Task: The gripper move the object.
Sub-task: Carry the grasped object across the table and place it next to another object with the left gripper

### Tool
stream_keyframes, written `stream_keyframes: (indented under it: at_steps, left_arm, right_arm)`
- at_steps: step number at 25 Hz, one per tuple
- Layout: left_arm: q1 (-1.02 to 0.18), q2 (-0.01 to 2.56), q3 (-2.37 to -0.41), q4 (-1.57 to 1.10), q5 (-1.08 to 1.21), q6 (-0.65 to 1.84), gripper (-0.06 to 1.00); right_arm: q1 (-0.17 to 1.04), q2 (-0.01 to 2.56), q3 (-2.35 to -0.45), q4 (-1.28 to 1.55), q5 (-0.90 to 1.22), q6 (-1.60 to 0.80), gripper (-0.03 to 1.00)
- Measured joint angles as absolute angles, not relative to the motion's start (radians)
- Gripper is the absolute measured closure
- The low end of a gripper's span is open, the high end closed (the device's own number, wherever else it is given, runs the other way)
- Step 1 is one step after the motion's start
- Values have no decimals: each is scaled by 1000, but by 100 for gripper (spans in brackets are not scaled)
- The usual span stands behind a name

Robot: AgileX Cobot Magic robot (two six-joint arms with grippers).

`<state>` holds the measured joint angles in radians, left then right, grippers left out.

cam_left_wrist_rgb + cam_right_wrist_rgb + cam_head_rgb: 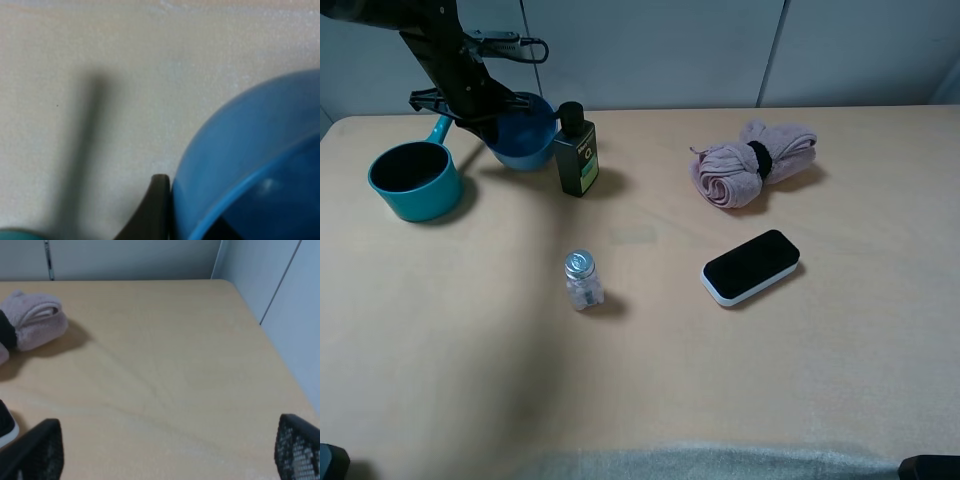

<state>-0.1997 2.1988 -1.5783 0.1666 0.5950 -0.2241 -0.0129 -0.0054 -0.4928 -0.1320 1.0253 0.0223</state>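
The blue bowl (527, 133) is at the far left of the table, between the teal pot (415, 180) and a dark bottle (576, 152). My left gripper (488, 112) comes down on the bowl's left rim. In the left wrist view the bowl (250, 150) fills the lower right; one dark finger (157, 210) presses its outer wall and a dark shape sits just inside the rim. The bowl looks slightly tilted. My right gripper (165, 455) is open and empty over bare table, far from the bowl.
The long-handled teal pot stands left of the bowl, the dark bottle right of it. A small clear jar (583, 280) stands mid-table. A rolled pink towel (755, 163) and a black-and-white device (751, 266) lie at right. The table's right edge (260, 325) is near the right gripper.
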Motion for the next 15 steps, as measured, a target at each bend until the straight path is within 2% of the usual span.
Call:
stream_keyframes:
  at_steps: [15]
  left_arm:
    - [-200,2244,-1578,165,580,-224,88]
  right_arm:
    - [-13,-5,-493,-132,1025,22,33]
